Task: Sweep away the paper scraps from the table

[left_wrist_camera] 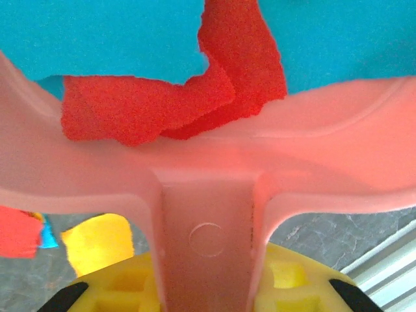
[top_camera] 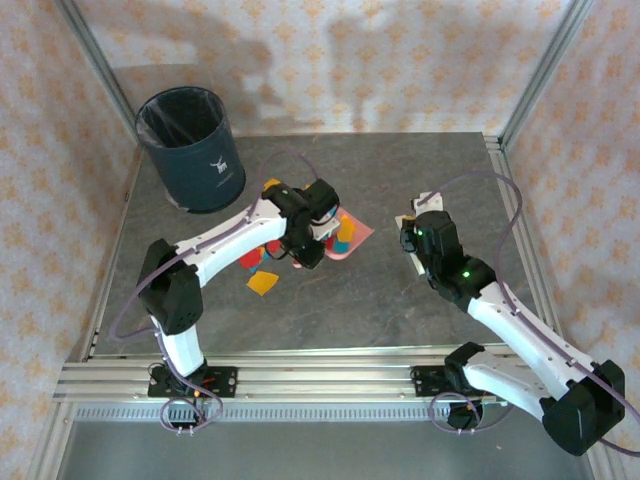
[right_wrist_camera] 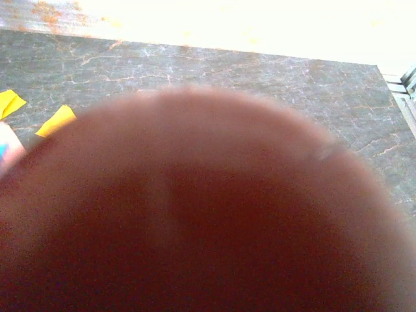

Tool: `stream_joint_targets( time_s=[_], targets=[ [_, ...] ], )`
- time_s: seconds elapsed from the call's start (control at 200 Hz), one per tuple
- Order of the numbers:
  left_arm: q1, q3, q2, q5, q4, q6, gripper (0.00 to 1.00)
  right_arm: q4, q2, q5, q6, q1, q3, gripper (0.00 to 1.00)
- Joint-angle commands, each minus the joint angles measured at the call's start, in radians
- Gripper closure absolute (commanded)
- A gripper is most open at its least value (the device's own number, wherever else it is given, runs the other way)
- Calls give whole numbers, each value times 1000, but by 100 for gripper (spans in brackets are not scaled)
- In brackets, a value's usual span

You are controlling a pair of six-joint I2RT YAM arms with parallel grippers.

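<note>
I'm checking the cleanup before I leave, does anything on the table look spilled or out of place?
Yes. Several paper scraps, red and yellow, lie loose on the table, left of the pink dustpan in the top view. The left gripper holds that dustpan by its handle. Nothing looks damaged.

Pale walls [top_camera: 400, 60] with orange floral print, silver frame posts [top_camera: 548, 70]; soft shadows, perhaps overhead light.
</note>
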Motion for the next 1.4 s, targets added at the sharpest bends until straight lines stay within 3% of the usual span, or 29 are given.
stream_joint_targets(
  time_s=[0.0,0.781,1.071,1.396],
  targets=[
    [45,73,-51,-45,-74,23,100,0,-23,2,17,-5,-6,100],
    [347,576,32,-73,-226,-14,100,-15,-1,-13,50,-5,1,100],
    [457,727,85,21,-259,-46,100,-25,-3,-8,64,-5,5,100],
    [586,750,95,160,-244,-74,100,-28,2,-11,75,-6,3,100]
  ],
)
